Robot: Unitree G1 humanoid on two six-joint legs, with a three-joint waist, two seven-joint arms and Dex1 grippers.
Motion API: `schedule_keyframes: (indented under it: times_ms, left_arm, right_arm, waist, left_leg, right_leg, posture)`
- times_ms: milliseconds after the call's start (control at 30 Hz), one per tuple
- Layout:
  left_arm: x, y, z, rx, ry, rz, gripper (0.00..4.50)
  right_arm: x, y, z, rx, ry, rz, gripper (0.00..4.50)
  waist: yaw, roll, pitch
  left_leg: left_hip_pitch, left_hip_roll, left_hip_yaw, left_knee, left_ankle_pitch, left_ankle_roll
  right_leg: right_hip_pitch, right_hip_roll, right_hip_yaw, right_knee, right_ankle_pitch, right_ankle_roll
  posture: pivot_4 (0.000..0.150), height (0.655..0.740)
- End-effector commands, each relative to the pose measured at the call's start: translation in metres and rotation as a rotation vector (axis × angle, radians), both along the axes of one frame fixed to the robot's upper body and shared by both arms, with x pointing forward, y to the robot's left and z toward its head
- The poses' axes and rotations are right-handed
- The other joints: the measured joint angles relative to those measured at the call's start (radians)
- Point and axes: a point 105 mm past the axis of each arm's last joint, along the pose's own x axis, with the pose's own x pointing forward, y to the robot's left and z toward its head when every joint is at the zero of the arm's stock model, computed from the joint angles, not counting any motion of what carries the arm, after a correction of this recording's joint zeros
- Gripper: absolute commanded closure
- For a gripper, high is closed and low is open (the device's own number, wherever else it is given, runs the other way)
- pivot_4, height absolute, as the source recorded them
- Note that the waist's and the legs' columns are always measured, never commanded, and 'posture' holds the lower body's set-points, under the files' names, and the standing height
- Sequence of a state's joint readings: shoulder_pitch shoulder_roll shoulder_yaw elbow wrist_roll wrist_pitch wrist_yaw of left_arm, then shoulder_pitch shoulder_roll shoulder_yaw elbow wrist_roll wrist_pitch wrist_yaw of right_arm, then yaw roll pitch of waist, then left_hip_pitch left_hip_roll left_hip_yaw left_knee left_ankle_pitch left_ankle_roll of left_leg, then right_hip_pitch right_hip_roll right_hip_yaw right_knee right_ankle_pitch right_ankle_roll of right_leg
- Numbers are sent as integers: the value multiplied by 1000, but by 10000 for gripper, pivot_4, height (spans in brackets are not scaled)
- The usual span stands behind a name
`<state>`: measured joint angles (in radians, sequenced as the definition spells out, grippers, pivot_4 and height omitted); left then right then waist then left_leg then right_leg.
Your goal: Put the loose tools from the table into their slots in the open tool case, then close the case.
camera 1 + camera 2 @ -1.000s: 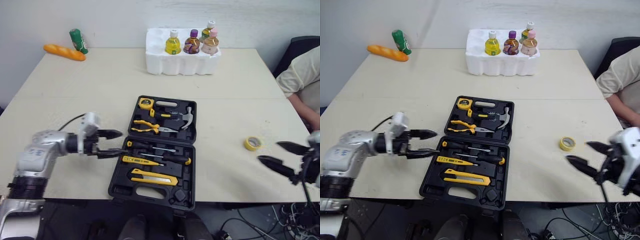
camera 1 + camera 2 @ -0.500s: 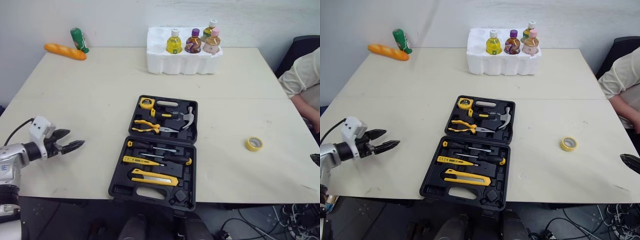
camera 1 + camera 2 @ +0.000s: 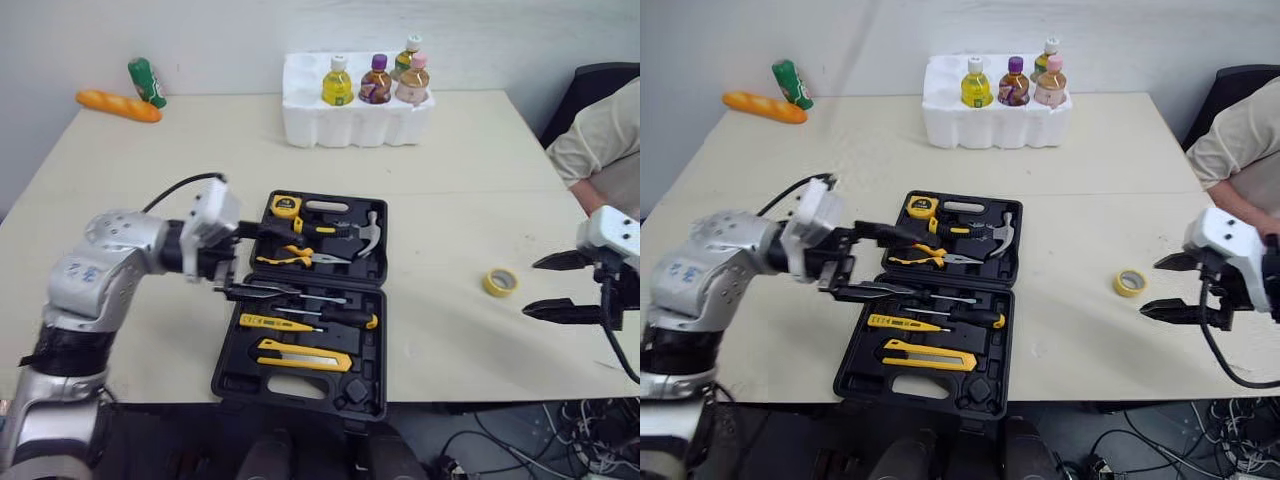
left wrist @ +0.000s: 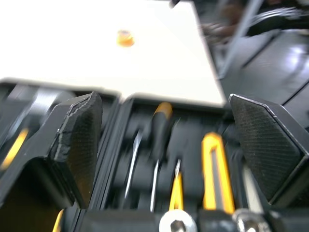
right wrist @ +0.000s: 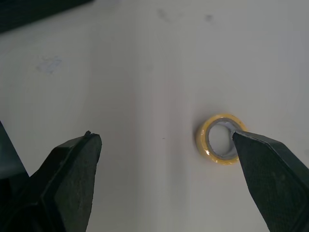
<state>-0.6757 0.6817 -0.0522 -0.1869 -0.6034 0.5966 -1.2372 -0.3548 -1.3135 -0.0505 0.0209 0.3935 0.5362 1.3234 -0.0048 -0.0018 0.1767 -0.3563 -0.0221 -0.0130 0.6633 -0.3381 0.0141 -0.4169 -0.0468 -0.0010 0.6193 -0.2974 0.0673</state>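
On the middle of the table (image 3: 200, 150) lies the open tool case (image 3: 384, 350), tools in its slots. The left gripper (image 3: 290, 262) hangs over its left side, fingers spread wide, empty. The right gripper (image 3: 530, 288), also spread, hovers near the loose yellow tape roll (image 3: 500, 282) right of the case.

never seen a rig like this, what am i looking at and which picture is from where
This is a humanoid robot with two arms, each ending in a black two-fingered gripper. The two wide pictures come from its head camera, looking down at a table; the two close-ups come from wrist cameras. On the table: an open tool case holding tools, a yellow tape roll, a foam tray of bottles. The left gripper hovers open over the case, the right gripper open near the tape roll. Neither holds anything.
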Motion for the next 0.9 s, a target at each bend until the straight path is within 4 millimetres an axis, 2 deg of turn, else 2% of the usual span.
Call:
schedule_keyframes:
  times_ms: [33,200,333,567,667,867,900]
  left_arm:
    - [-4,-18,9,-28,-46,-56,1133]
    - [-2,-29,7,-36,-73,-78,1133]
    - [0,-27,6,-32,-79,-67,1133]
    - [0,-24,4,-19,-86,-52,1133]
    - [1,-21,2,-11,-86,-43,0]
    - [0,-9,-6,18,-63,-20,0]
    - [-1,-7,-8,26,-57,-16,0]
  right_arm:
    - [14,-2,-12,-59,29,-3,0]
    - [25,1,-26,-145,85,35,0]
    - [27,-1,-35,-201,118,69,0]
    - [35,-3,-44,-218,117,62,0]
    - [38,-4,-46,-220,99,61,9299]
    - [37,-4,-44,-213,85,70,40805]
    - [36,-1,-42,-216,72,88,44075]
  waist:
    - [1,-1,1]
    - [4,-1,1]
    - [6,-1,1]
    - [5,-1,1]
    - [5,0,1]
    - [4,0,1]
    - [4,0,1]
  left_leg:
    - [0,0,1,0,0,0]
    - [-3,0,2,1,2,-3]
    - [-13,0,3,6,3,-5]
    - [-12,0,4,7,3,-5]
    - [-12,0,4,7,3,-5]
    - [-12,0,4,8,3,-5]
    - [-12,0,4,8,3,-5]
  right_leg:
    - [0,0,0,1,0,0]
    - [-5,1,1,4,0,0]
    - [-15,2,3,9,0,0]
    - [-15,2,4,10,0,1]
    - [-15,2,4,10,0,1]
    - [-16,2,4,11,0,1]
    - [-15,2,4,11,0,1]
  posture:
    - [1500,7367]
    - [1500,7367]
    - [1500,7367]
    - [1500,7367]
    - [1500,7367]
    - [1500,7367]
    - [1500,7367]
